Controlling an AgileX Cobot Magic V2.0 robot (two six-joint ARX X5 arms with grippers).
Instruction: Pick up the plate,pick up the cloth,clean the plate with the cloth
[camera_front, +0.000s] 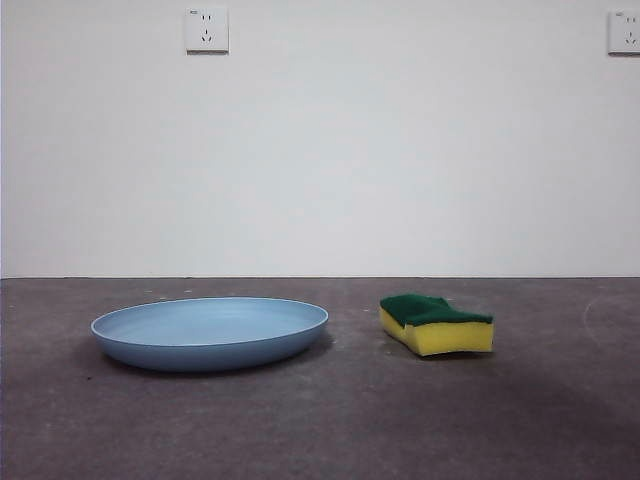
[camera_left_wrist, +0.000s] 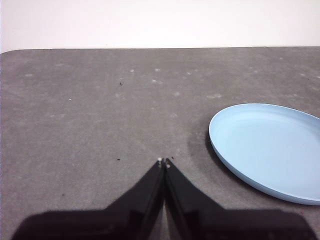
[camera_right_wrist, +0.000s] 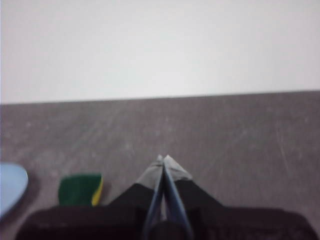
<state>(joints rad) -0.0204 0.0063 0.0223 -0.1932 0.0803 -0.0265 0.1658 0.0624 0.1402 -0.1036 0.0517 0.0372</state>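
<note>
My left claw is pressed together on nothing above the bare desk, with the plate lying flat off to one side, apart from it. My right claw is likewise closed and empty; the cloth rests green face up beside it, near the plate.

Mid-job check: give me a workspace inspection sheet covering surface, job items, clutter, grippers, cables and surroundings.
Surface: dark grey table, lightly speckled.
Plate: light blue plate flat on the table, nothing on it.
Cloth: sponge, green layer up, yellow foam beneath, lying beside the plate, apart from it.
Clutter: nothing seen.
Left gripper: shut, holding nothing, over the table near the plate, not touching it.
Right gripper: shut, holding nothing, near the sponge, apart from it.
Cables: nothing seen.
Surroundings: plain white wall with two wall sockets.
</note>
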